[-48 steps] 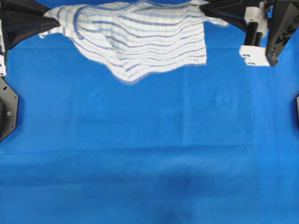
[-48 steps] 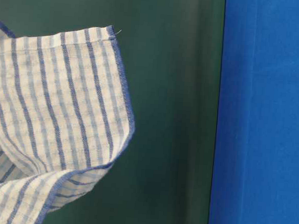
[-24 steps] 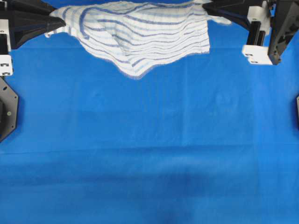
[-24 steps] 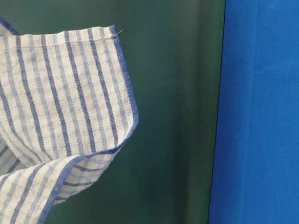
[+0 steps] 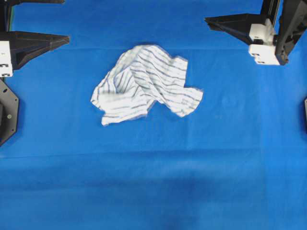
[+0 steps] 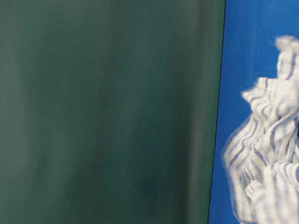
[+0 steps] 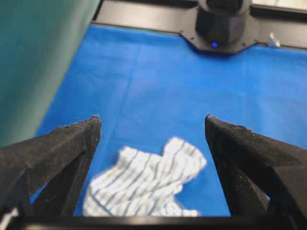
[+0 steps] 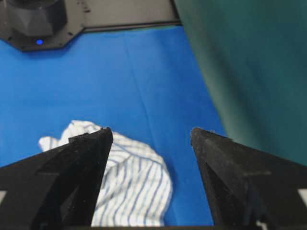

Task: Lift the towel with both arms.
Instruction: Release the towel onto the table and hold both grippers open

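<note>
The towel (image 5: 144,86), white with thin blue-grey stripes, lies crumpled on the blue cloth in the upper middle of the overhead view. It looks blurred in the table-level view (image 6: 269,166). My left gripper (image 5: 64,19) is open and empty at the upper left, well away from the towel. My right gripper (image 5: 211,17) is open and empty at the upper right, also apart from it. In the left wrist view the towel (image 7: 144,187) shows below and between the wide-open fingers of the left gripper (image 7: 152,117). In the right wrist view the towel (image 8: 129,187) lies below the open right gripper (image 8: 151,129).
A large plain blue cloth (image 5: 153,182) covers the table. A dark green wall (image 6: 98,108) stands along the far side. Black arm bases sit at the table's sides (image 7: 218,24) (image 8: 36,19), and a black mount is at the left edge (image 5: 7,115).
Both grippers have let go of the towel. It has fallen from between them onto the blue cloth in a crumpled heap. Both grippers now stand open.
</note>
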Controlling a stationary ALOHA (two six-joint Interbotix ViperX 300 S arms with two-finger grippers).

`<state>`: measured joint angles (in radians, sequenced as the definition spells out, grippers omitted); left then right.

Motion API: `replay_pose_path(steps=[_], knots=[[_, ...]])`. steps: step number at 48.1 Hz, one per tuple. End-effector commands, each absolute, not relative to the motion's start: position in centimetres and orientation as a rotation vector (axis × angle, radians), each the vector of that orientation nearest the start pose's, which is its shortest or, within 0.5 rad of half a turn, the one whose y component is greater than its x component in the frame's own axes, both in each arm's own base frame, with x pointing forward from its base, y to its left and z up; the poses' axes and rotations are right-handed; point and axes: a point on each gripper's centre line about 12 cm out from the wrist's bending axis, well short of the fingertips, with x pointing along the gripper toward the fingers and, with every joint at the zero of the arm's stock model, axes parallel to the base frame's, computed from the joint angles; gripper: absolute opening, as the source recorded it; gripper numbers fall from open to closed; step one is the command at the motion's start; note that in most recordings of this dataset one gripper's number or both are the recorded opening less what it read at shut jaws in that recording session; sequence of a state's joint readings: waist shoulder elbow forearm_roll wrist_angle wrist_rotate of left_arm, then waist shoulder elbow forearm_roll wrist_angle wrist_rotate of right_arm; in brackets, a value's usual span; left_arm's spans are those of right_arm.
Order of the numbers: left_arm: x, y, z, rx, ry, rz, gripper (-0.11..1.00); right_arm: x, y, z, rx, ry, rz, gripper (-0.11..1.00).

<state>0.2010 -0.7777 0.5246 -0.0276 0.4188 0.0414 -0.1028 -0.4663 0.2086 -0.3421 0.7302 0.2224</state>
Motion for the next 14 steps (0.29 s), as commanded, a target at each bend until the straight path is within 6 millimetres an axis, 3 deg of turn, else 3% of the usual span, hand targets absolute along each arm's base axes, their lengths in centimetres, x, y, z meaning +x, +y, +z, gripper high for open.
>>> replay_pose_path(steps=[1, 14], knots=[[23.4, 4.7, 43.9, -0.003, 0.162, 0.189, 0.92, 30.4, -5.9, 45.6, -0.064, 0.430, -0.320, 0.67], [24.0, 4.7, 38.9, -0.018, 0.253, 0.185, 0.92, 30.7, -5.8, 41.2, -0.040, 0.513, -0.314, 0.67]])
